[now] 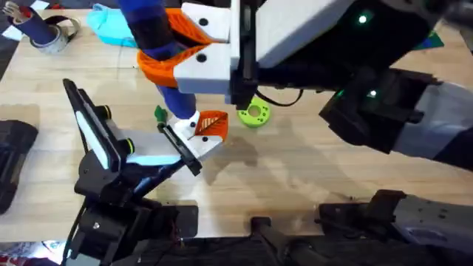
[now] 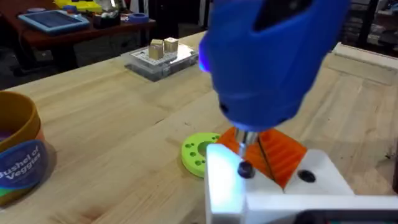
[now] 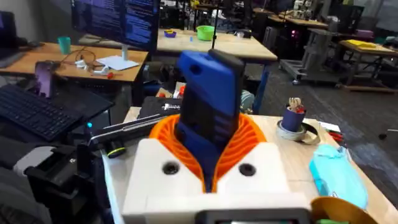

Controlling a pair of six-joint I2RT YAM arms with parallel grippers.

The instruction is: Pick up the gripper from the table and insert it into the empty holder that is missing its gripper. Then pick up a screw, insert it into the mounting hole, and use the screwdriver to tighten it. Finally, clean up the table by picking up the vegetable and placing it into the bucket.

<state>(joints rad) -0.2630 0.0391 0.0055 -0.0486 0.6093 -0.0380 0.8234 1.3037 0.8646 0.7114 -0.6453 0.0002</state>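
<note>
My right gripper [image 3: 208,158], white with orange ribbed pads, is shut on the blue screwdriver [image 3: 208,106] and holds it upright; in the overhead view the screwdriver [image 1: 159,44] slants down toward the table's middle. Its bit rests on a dark screw [image 2: 245,168] in the white block with the orange ribbed face, the gripper [image 2: 280,155], also seen from overhead [image 1: 209,124]. That block sits at the end of my left arm, at my left gripper [image 1: 194,140]. The tan bucket [image 2: 18,155] with a blue label stands off to one side. The vegetable shows beside my left gripper in the overhead view.
A green disc [image 1: 253,113] lies on the wood just beside the block. A grey tape roll with a cup of tools [image 1: 48,33] and a teal cloth [image 1: 111,26] lie at the far left. A clear tray with wooden blocks [image 2: 158,56] stands farther off.
</note>
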